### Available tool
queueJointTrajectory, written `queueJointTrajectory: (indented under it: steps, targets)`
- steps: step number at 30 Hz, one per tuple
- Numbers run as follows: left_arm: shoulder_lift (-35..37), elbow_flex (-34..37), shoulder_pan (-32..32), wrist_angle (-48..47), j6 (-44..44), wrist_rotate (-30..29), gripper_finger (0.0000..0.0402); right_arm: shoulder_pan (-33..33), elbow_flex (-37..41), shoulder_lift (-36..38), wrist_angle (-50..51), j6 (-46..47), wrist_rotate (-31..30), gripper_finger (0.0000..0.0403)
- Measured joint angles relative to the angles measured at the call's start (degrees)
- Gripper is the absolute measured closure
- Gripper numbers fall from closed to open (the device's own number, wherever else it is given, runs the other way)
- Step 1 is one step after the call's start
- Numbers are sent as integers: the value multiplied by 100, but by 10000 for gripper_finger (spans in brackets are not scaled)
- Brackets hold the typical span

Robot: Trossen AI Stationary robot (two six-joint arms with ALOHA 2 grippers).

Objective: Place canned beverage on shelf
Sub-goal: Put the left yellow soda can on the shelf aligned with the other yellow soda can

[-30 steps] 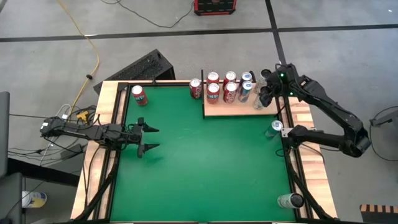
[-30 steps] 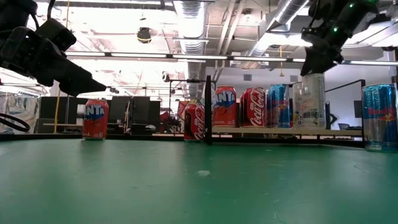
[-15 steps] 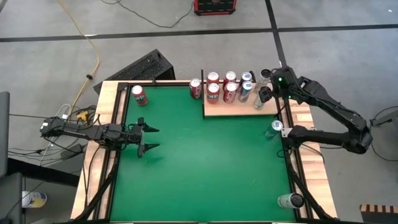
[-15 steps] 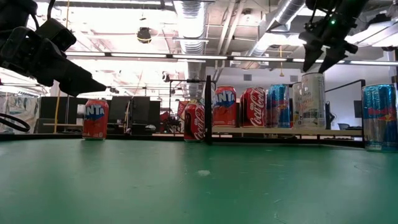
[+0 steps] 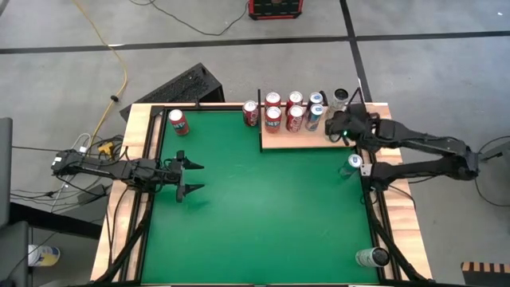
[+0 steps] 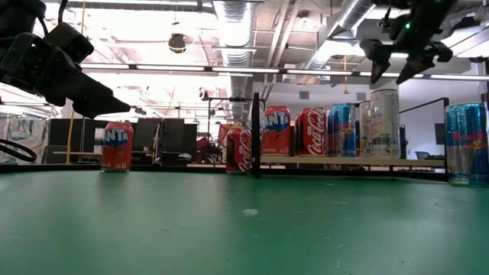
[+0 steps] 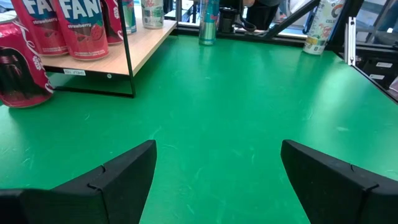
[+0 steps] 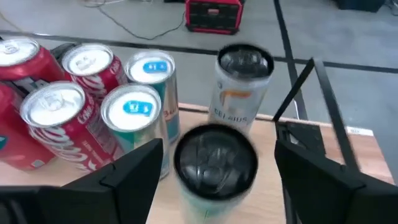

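The shelf (image 5: 288,141), a pale wooden board with thin black posts, stands at the table's far right and bears several cans on their bases. My right gripper (image 5: 338,127) hangs open just above a white can (image 8: 214,165) at the shelf's right end. Its fingers are spread over the can's top (image 6: 382,93) without touching it. A second white can (image 8: 244,84) stands behind it. My left gripper (image 5: 190,175) waits open over the table's left side, holding nothing. Off the shelf, a red can (image 5: 178,121) and a cola can (image 5: 250,113) stand on the green table.
A blue can (image 5: 355,163) stands on the green surface by the right rail, below the right arm. Another can (image 5: 370,257) stands at the near right corner. The green middle of the table (image 5: 263,207) is open room.
My right gripper has swung a little toward the table's near edge over the shelf's right end and rolled about its own axis, staying open above the white can. The rear white can has come into sight behind it. The cans have kept still.
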State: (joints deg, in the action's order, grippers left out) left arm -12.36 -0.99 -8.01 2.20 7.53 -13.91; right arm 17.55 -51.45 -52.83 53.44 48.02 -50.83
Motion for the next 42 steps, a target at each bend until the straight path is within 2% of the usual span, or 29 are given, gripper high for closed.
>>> queueJointTrajectory:
  steps: [4,9,16,26,30,42]
  targets:
    - [0,0,0,0,0,0,72,-250,306,4,-137,413,-371,71]
    - [0,0,0,0,0,0,72,-298,472,5,-413,445,-629,71]
    - [-1,0,0,0,2,0,72,-233,790,1,-1079,277,-644,72]
    - [0,0,0,0,0,0,72,-165,870,-276,-1151,414,-873,72]
    - [-1,0,2,0,1,0,72,-219,877,-384,-1513,-53,-848,72]
    - [0,0,2,0,0,0,72,-255,881,-108,-1671,-286,-845,72]
